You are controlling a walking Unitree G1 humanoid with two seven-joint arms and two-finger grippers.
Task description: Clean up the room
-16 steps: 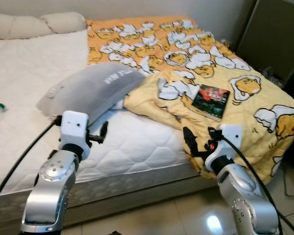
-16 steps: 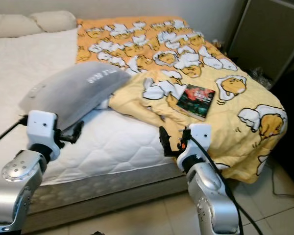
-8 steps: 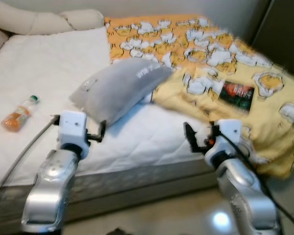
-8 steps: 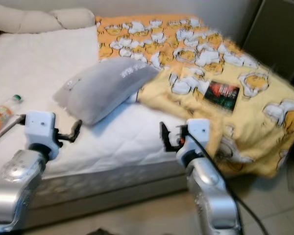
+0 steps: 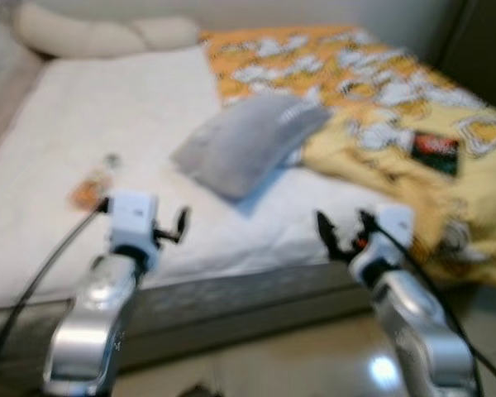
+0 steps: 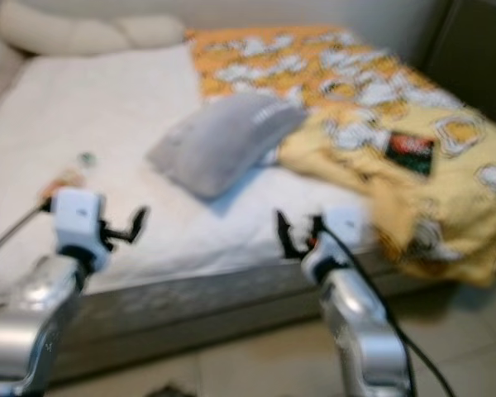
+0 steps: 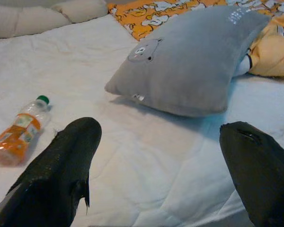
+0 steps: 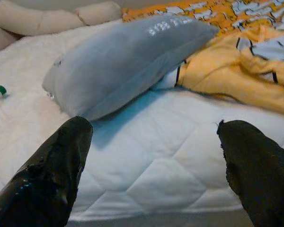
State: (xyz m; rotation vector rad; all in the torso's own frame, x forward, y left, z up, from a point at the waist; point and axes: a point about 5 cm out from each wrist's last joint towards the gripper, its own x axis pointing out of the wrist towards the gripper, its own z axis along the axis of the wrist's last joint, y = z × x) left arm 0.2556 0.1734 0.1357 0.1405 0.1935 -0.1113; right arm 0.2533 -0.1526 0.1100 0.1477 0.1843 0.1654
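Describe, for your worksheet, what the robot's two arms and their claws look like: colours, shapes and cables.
Both arms are rounded silver metal segments. Each ends in a boxy white wrist block carrying a claw of two long black fingers: the left claw and the right claw. A black cable runs along each arm. The right wrist has a small red-orange spot.

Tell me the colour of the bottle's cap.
Green. The bottle lies on the white mattress, its cap clearest in the left wrist view.
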